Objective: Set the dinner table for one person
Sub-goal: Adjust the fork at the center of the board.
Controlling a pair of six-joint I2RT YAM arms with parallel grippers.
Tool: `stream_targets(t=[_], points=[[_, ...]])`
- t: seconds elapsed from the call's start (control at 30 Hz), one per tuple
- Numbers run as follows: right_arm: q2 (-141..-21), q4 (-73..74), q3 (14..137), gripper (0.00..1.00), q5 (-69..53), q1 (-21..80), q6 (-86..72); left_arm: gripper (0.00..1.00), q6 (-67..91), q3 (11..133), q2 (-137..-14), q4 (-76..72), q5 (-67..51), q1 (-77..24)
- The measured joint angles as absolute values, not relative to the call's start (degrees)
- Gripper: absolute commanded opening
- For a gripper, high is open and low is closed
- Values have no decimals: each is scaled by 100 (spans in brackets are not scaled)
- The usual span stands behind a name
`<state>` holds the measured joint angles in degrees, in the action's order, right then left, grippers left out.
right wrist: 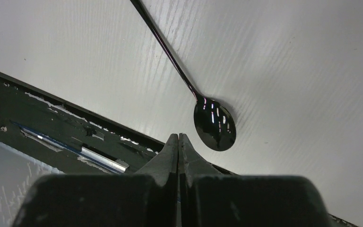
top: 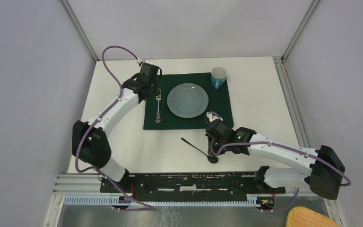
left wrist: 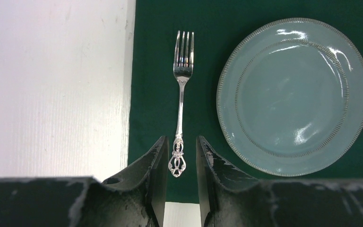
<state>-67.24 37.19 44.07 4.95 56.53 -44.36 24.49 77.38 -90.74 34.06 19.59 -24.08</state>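
The white dinner table (top: 264,104) carries a dark green cloth (top: 222,101) with a pale blue plate (top: 187,100), a silver fork (top: 159,108) to its left and a blue mug (top: 219,77) at the cloth's far right corner. My left gripper (top: 155,91) hovers open over the fork; in the left wrist view the fork's ornate handle end (left wrist: 177,158) shows between the spread fingers (left wrist: 159,156), touching neither. A black spoon (top: 198,149) lies on bare table near the front edge. My right gripper (right wrist: 178,136) is shut and empty, just beside the spoon's bowl (right wrist: 214,124).
A black rail (top: 194,182) runs along the table's near edge, nearer the front than the right gripper (top: 211,150). A yellow basket (top: 309,218) sits off the table at the lower right. Grey walls and aluminium posts (top: 290,38) enclose the table.
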Motion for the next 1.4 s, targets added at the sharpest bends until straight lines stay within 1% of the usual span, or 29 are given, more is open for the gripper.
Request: stream_targets(t=[0.37,0.77,1.0,1.17,1.4], points=[[-6987,3109,3938,0,174,5741,-4628,34,2449,7644,-9070,3354,1739,-2408],[-7583,2698,4005,0,54,5841,-4652,35,2449,7644,-9070,3374,1747,-2408],[-7555,2405,3874,0,-115,5841,-4910,35,2447,7644,-9048,3382,1780,-2408],[-7411,2307,3535,0,-108,5848,-5107,35,2447,7644,-8982,3393,1791,-2408],[-7384,2270,3371,0,-51,5850,-5258,35,2447,7644,-8945,3415,1791,-2408]])
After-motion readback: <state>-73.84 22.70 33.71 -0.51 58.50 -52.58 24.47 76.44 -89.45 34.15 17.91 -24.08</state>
